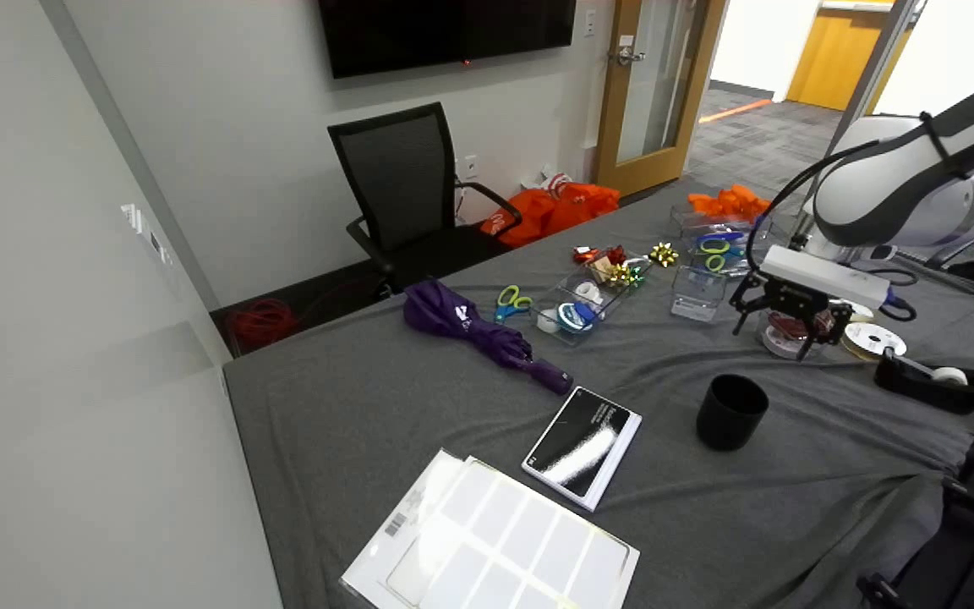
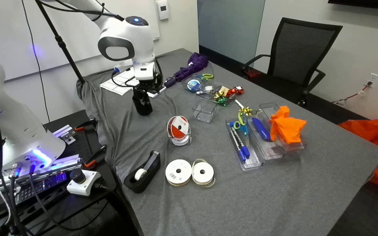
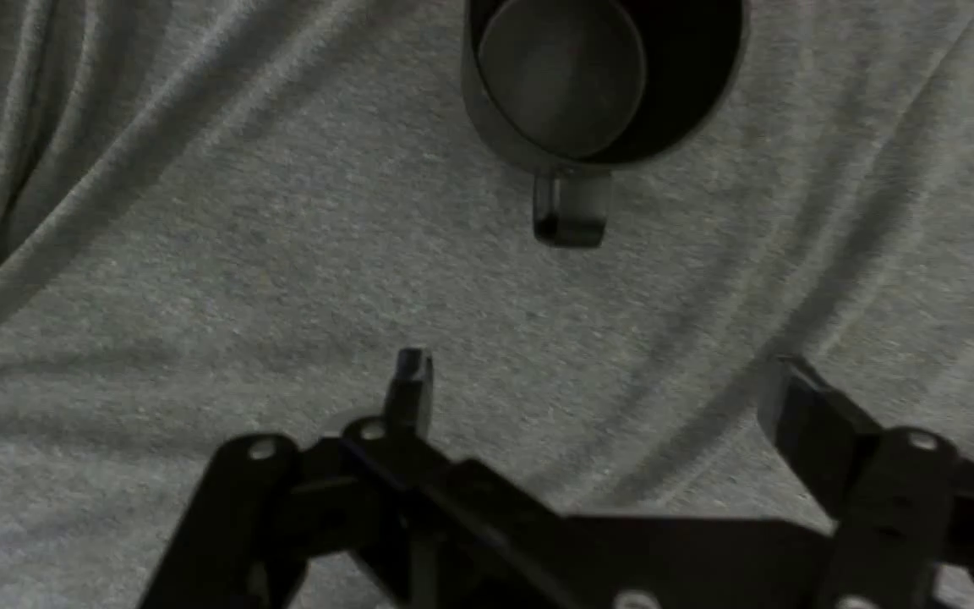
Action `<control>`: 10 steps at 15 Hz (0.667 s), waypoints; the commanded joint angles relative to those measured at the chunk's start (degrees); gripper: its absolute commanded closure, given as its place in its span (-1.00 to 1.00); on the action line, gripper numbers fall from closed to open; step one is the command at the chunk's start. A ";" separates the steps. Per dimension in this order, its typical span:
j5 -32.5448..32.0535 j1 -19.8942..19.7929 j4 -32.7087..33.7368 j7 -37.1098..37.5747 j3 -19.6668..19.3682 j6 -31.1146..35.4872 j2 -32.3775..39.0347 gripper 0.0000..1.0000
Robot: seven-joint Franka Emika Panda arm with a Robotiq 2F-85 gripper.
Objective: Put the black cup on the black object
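Observation:
The black cup stands upright on the grey cloth. It also shows in an exterior view, where the gripper covers part of its top. In the wrist view the cup is at the top edge, partly cut off, with a small handle pointing toward the jaws. The black object, a flat glossy rectangle with white edges, lies beside the cup; elsewhere only its pale edge shows. My gripper is open and empty, above the table and apart from the cup. Its spread fingers show in the wrist view.
White printed sheets lie by the black object. A purple umbrella, a clear bin with tape, a small clear box, ribbon spools and a black tape dispenser are around. The cloth has folds.

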 commanded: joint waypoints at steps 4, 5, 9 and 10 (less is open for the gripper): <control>-1.00 2.82 3.10 4.92 -0.18 2.01 9.45 -1.00; -0.75 2.96 3.71 4.64 -0.14 2.16 10.51 -1.00; 0.37 2.85 5.86 2.85 0.27 1.66 13.89 -1.00; 0.49 2.90 6.01 2.62 0.36 1.69 14.44 -1.00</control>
